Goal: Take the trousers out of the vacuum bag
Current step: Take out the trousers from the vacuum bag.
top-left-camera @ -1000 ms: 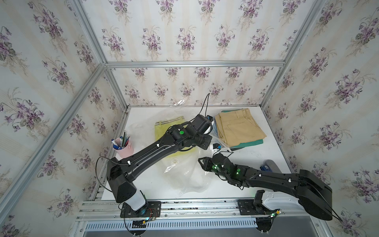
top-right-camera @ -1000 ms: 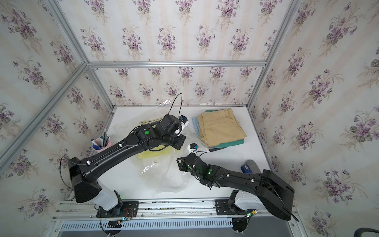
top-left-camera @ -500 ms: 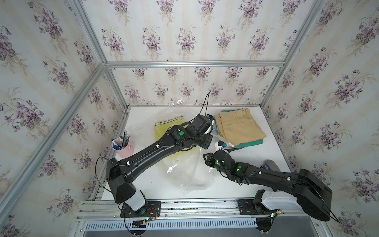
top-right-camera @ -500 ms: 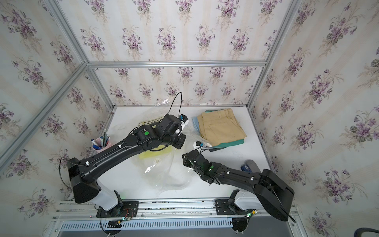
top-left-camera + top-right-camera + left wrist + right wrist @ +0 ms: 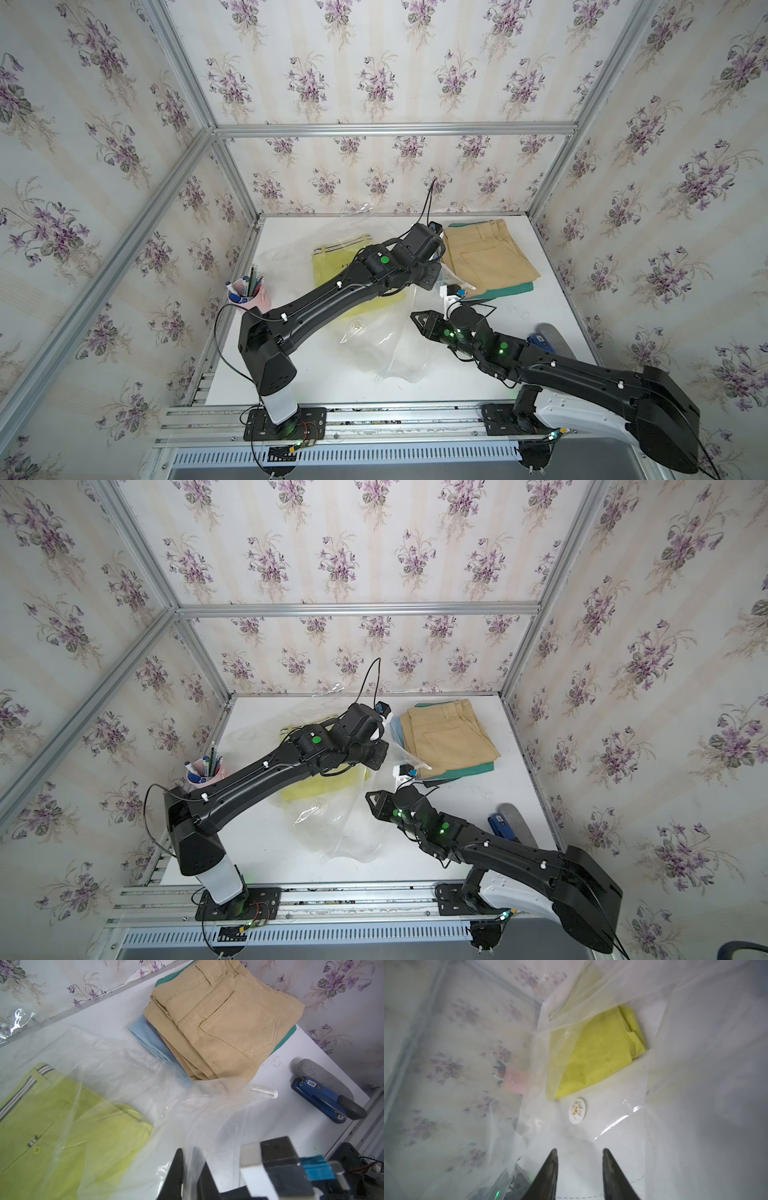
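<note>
**While the left holds the mouth up, go in for the yellow pair**

Since the left gripper (image 5: 190, 1160) is pinched almost closed on a fold of the vacuum bag (image 5: 386, 345), lifting its mouth, I have a tunnel to work through. The right gripper (image 5: 579, 1150) sits just inside that mouth, its jaws partly apart with nothing between them. In a top view, the yellow trousers (image 5: 332, 266) lie inside the bag toward ten o'clock from the right gripper, past the white valve (image 5: 577, 1111). The khaki trousers (image 5: 486, 257) top a stack outside the bag at two o'clock of the table (image 5: 316, 382), with teal, light blue and purple beneath.

I judge the step in hand to be the reach for the only pair I can see inside. To do it well I would run the jaws low along the lower film and pass beside the valve. I would widen them before the folded edge and bite cloth only. The film clings; if I catch the upper sheet too, the bag will likely come along. The left should hold its pinch high while I draw out toward four o'clock.
</note>
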Tool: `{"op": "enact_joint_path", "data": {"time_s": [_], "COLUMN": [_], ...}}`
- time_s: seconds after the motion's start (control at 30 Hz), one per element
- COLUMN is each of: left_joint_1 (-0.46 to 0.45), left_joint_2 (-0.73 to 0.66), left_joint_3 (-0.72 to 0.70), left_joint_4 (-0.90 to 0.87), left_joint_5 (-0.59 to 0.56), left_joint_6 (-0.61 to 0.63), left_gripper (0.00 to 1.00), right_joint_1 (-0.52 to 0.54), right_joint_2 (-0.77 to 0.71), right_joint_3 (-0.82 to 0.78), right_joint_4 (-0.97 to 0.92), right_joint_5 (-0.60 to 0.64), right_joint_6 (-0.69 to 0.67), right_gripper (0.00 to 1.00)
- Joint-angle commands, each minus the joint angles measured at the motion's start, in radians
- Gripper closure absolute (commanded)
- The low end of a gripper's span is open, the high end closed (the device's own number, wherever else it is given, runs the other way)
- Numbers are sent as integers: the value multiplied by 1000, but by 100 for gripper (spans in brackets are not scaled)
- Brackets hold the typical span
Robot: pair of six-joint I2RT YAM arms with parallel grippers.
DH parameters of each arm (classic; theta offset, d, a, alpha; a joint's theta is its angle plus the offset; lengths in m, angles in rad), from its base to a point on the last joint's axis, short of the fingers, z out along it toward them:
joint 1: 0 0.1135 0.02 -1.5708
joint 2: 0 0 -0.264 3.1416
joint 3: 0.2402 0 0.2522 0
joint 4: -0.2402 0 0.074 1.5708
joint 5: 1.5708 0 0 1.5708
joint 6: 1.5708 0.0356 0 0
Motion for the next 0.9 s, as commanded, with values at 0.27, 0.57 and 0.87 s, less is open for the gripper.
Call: {"op": "enact_joint_path", "data": {"time_s": [0.27,0.57,0.87], "left_joint_1": [9,10,10], "left_joint_2": [-8,-15,-30], "left_joint_3": [33,19,12], "left_joint_4": [0,-4,-3], "left_joint_5": [-18,2,11], "left_joint_6": [48,69,78], "left_gripper": [87,87,87], "right_joint_1": [33,20,-55], "right_joint_2": [244,441,551], "right_joint_3": [65,188,190], "right_joint_4": [236,189,216], "right_joint_5": [-118,34,70], "right_joint_6": [30,122,183], "right_gripper": [66,59,50]}}
